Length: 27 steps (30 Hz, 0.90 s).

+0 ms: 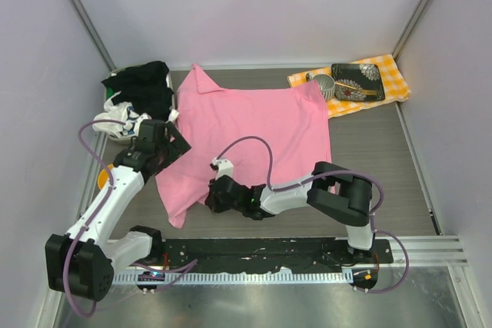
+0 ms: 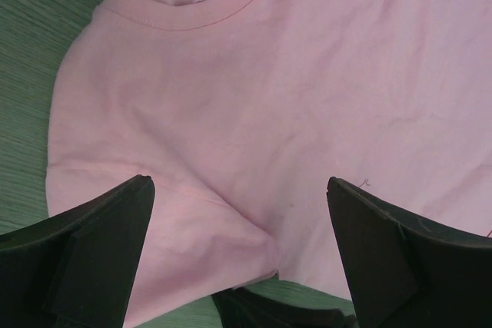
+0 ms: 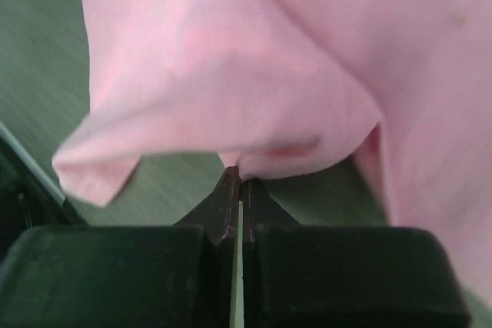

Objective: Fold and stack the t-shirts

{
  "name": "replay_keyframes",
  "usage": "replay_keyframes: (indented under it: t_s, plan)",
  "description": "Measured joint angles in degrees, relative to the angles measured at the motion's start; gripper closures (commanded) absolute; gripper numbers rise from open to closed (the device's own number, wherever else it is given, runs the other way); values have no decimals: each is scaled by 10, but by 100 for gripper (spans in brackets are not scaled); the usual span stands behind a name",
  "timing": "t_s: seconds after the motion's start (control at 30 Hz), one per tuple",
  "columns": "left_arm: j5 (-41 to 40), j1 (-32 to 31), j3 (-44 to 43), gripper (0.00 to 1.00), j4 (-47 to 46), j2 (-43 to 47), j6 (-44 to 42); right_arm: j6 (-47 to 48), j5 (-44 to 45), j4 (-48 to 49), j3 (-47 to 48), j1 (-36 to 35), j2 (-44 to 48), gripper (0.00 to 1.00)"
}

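The pink t-shirt point(image 1: 246, 132) lies spread out in the middle of the table point(image 1: 369, 159), mostly flat, with a few soft bumps and one near corner hanging toward me. It looks light, thin and floppy, so I think it will sag and bunch up when lifted, and it will slide on the smooth table. It will not break. The best places to hold it are the edges and corners, where the cloth is doubled and a small pinch is enough. My right gripper point(image 3: 234, 174) is closed tight on a little fold at the near edge, and the cloth puffs up just above the tips. That pinch is very small, so it could slip out if I pull fast. My left gripper point(image 2: 238, 182) is wide open and holds nothing, hovering over the left side of the shirt, near the neck band. At the far left, a black t-shirt point(image 1: 142, 86) and a white t-shirt point(image 1: 115, 122) sit crumpled together. In the far right corner a checked cloth point(image 1: 388, 74) holds a dish point(image 1: 355, 82) and a cup point(image 1: 324, 86).
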State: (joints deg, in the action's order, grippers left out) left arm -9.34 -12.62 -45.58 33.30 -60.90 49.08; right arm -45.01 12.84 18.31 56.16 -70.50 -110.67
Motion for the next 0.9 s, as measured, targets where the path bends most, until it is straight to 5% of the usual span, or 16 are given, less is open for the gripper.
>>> replay_keyframes:
  t_s: [0.17, 0.2, 0.27, 0.3, 0.33, 0.67, 0.77, 0.9]
  plan:
    - [5, 0, 1, 0, -1, 13, 2, 0, 14, -47, -8, -58, 24, 99]
    - [5, 0, 2, 0, -2, 15, 2, 0, 18, -56, -8, -69, 28, 90]
    - [8, 0, 6, 0, -5, 19, 4, -1, 28, -74, -8, -91, 34, 56]
    - [10, 0, 7, 0, -5, 19, 5, -3, 32, -81, -8, -100, 37, 22]
    - [13, 0, 9, 0, -5, 19, 5, -5, 37, -87, -8, -107, 42, 6]
    - [29, 0, -6, 0, 25, 6, -13, 60, 210, -239, -9, -97, 194, 2]
    - [40, 0, -39, 0, 43, -35, -29, 70, 243, -278, -25, -20, 292, 1]
    - [60, -1, -78, 0, 47, -106, -38, 68, 263, -319, -51, 174, 374, 1]
